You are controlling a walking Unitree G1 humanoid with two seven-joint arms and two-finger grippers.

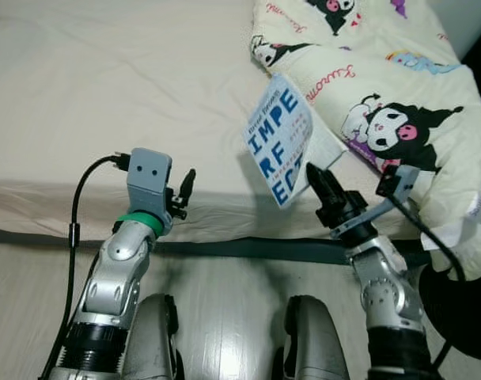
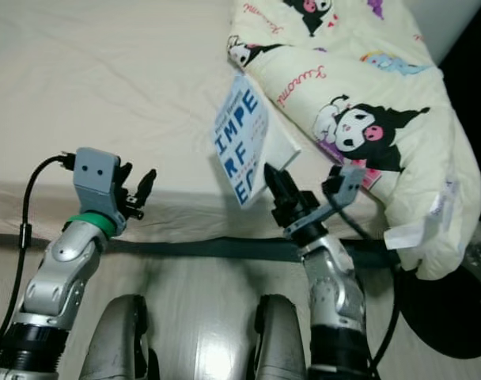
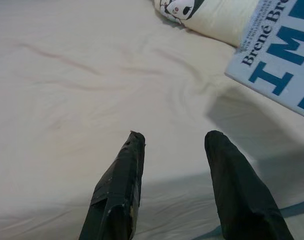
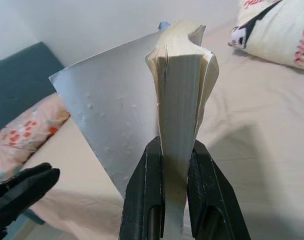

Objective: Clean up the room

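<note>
Above the near edge of the bed [image 1: 106, 95], one book [image 1: 278, 148] is being held upright in the air by the right gripper [image 1: 316, 180]. Item count: one book, one quilt [image 1: 383, 87], one patterned pillow [image 4: 22, 132], two grippers.

Right gripper: its two black fingers [image 4: 147, 200] are clenching the book at a lower corner, one finger on each side of the page block, as the right wrist view is showing. The book is tilting slightly, with its lower part gripped and its upper part reaching toward the quilt.

Book appearance: it is a paperback with a pale blue-and-white cover that is carrying large dark blue block letters, reading "IMPE", "RF" and "EC" in stacked rows, with smaller dark print along the top edge. The page block is cream, and the pages are fanning apart at the free end. The cover is bowing away from the pages.

Left gripper [image 1: 185, 190]: it is hovering over the front edge of the bed, well apart from the book, with its two fingers [image 3: 122, 185] spread and grasping nothing.

Quilt: it is cream, printed with cartoon characters in black, pink and blue, and is lying bunched on the right side of the bed, hanging over the edge. The sheet is lying plain and cream, lightly creased. The pillow, pink with orange marks, is appearing at the far end in the right wrist view.
</note>
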